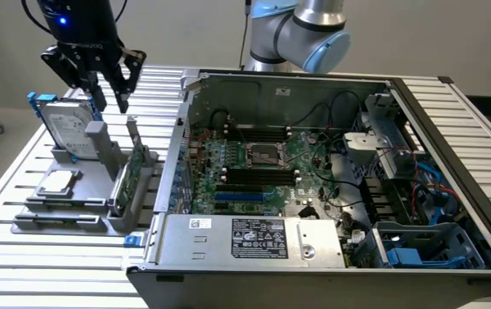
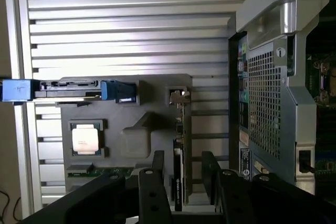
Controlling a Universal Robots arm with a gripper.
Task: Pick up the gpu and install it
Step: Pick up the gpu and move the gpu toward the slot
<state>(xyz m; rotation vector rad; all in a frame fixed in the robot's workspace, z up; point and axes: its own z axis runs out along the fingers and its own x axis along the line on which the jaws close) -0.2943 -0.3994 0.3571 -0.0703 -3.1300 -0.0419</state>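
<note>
Currently, the gripper (image 1: pixel 111 106) (image 2: pixel 182 163) hangs open above the grey holder (image 1: pixel 138 212) (image 2: pixel 136 140) on the slatted table (image 1: pixel 48 264) (image 2: pixel 131 24). Both fingers (image 1: pixel 124 84) are spread apart and hold nothing.

The gpu (image 1: pixel 127 177) (image 2: pixel 182 124) stands on edge in a slot of the holder, directly below the gripper and clear of it. In the wrist view the card is seen edge-on and lies in line with the gap between the two fingers (image 2: pixel 152 182). Its silver end bracket is at the end farther from the fingers. No contact between fingers and card is visible.

The hard drive (image 1: pixel 67 125) (image 2: pixel 71 85) in its blue frame stands upright in the same holder, below the gripper and off to the exterior view's left. A processor chip (image 1: pixel 59 182) (image 2: pixel 86 139) lies flat in a recess of the holder, lower than the gripper and beside the hard drive.

The open computer case (image 1: pixel 452 103) (image 2: pixel 265 103) sits on the table to the exterior view's right of the gripper, just beside the holder. Its motherboard (image 1: pixel 263 161) is exposed, well apart from the gripper. The gpu is not installed in the case.
</note>
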